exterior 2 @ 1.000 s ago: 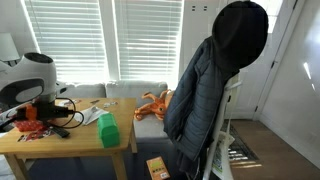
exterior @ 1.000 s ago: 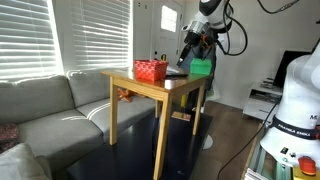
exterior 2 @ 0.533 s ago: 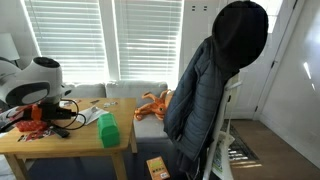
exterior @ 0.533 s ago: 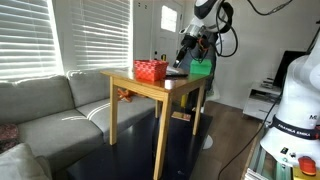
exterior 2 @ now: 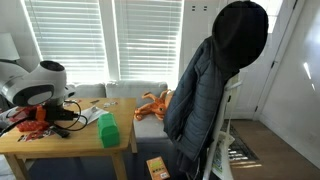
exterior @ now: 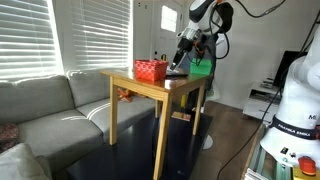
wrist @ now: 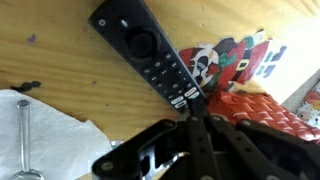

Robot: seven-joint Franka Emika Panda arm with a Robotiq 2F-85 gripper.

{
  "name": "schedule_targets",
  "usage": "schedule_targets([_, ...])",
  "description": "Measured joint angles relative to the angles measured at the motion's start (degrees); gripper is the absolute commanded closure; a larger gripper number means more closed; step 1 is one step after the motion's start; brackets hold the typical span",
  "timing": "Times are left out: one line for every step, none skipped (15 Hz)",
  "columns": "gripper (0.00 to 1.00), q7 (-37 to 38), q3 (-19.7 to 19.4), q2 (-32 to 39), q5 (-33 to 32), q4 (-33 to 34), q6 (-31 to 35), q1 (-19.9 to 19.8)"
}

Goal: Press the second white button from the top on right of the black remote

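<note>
Black remote (wrist: 150, 55): flat and face up on wooden tbl (wrist: 60, 60), lying diagonally, button end just beside red basket (wrist: 265, 112). Face-up lie judged to leave the keys reachable from above; being a thin slab, needs no holding.

Gripper (wrist: 196, 122): fingers brought together into one narrow tip, nothing held. Judged deliberate, since a closed pair makes a single poking point better suited to a small key than a spread pair. Sits over the remote end nearest red basket, close to white btns (wrist: 183, 97). Contact w/ remote cannot be confirmed. In an exterior view, gripper (exterior: 181, 60) hangs low over tbl just beside red basket, arm angled down.

White btns: visible at the end near red basket, but too small to tell which is 2nd from top on the right.

Other items: colourful printed sheet (wrist: 228, 60) btwn remote and red basket. White paper (wrist: 50, 135) well apart from red basket, on far side of remote. Green block (exterior: 201, 67) well apart from red basket, beyond gripper.

Assessment: approach stage, press not yet verified. Needs fine sideways alignment, then a short straight push. Risks: wrong key, or remote sliding on smooth wood.
</note>
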Motion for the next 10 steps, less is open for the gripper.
schedule_targets([1.00,0.0,0.3,0.5,0.1,0.2,0.0,-0.3])
schedule_targets([1.00,0.0,0.7,0.9,0.1,0.4,0.0,-0.6])
schedule_targets([1.00,0.0,0.9,1.3,0.1,0.6,0.0,-0.9])
schedule_targets([1.00,0.0,1.3,1.6,0.1,0.9,0.0,-1.2])
schedule_targets([1.00,0.0,1.6,2.0,0.1,1.1,0.0,-1.5])
schedule_targets([1.00,0.0,1.8,2.2,0.2,1.2,0.0,-1.7])
schedule_targets([1.00,0.0,2.0,2.5,0.4,1.4,0.0,-2.0])
schedule_targets([1.00,0.0,2.2,2.7,0.5,1.5,0.0,-2.2])
schedule_targets([1.00,0.0,2.3,2.9,0.6,1.6,0.0,-2.3])
schedule_targets([1.00,0.0,2.5,3.1,0.7,1.7,0.0,-2.4])
